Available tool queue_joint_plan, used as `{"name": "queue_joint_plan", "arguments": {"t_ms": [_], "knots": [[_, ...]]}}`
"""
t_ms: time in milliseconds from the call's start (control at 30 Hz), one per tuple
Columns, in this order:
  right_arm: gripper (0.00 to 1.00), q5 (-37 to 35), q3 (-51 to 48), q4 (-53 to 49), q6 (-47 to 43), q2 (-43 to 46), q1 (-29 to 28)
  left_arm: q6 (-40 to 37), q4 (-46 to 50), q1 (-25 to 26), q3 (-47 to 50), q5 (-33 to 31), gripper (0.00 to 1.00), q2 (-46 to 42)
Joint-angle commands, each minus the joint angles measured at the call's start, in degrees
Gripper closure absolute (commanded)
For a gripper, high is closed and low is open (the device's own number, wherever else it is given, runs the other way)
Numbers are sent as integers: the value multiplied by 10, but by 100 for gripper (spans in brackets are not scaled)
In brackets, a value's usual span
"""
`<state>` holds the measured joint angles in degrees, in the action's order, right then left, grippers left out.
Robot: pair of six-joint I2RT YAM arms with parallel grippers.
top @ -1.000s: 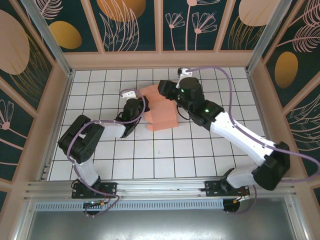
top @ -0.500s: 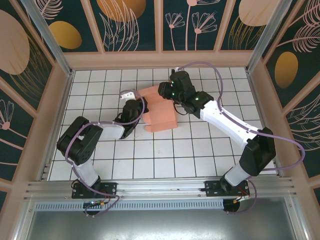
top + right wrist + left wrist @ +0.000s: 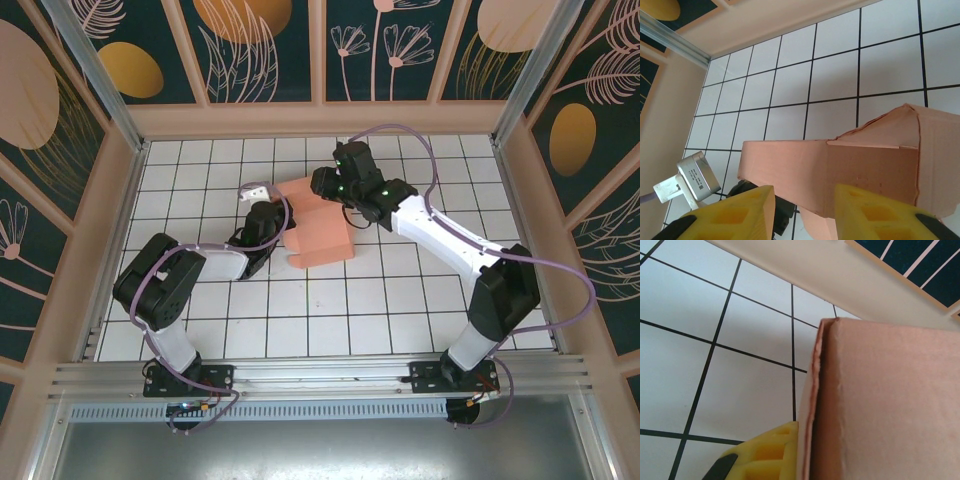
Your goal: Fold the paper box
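Note:
The paper box (image 3: 320, 232) is salmon-pink card, partly raised, lying on the white tiled floor mid-table. My left gripper (image 3: 273, 224) is at its left edge and shut on it. In the left wrist view one yellow pad (image 3: 765, 452) presses against the card's edge (image 3: 880, 405), which hides the other finger. My right gripper (image 3: 326, 186) is at the box's far right corner. In the right wrist view its yellow fingers (image 3: 725, 215) stand apart and open (image 3: 804, 189), with a raised wall of the box (image 3: 840, 170) just beyond the tips.
Low beige walls (image 3: 320, 120) enclose the tiled floor (image 3: 330, 310). The left arm's black gripper body (image 3: 747, 187) and white camera mount (image 3: 692, 177) are just past the box in the right wrist view. Purple cables (image 3: 420, 150) loop over the right arm.
The right arm's forearm has swung toward the far wall and its gripper has shifted slightly left along the box's far corner. The left arm and its grip have moved slightly.

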<state>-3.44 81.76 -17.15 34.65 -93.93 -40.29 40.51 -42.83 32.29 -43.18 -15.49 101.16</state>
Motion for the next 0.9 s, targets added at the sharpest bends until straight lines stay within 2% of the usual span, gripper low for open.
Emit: {"name": "queue_joint_plan", "arguments": {"t_ms": [0, 133, 233, 367, 533, 867], "knots": [[62, -33, 26, -29, -3, -7, -9, 6, -30, 2, 3, -2, 100, -26], [52, -114, 28, -49, -14, 6, -21, 10, -30, 2, 9, -13, 100, -26], [50, -162, 33, -65, -18, 2, -23, 10, -30, 2, 8, -13, 100, -26], [53, -150, 54, -76, -20, -20, -26, 11, -30, 3, 4, -7, 100, -26], [62, -134, 92, -101, -21, -59, -30, 11, -31, 3, 6, -7, 100, -26], [63, -136, 129, -130, -28, -93, -37, 13, -33, 3, 7, -9, 100, -44]]}}
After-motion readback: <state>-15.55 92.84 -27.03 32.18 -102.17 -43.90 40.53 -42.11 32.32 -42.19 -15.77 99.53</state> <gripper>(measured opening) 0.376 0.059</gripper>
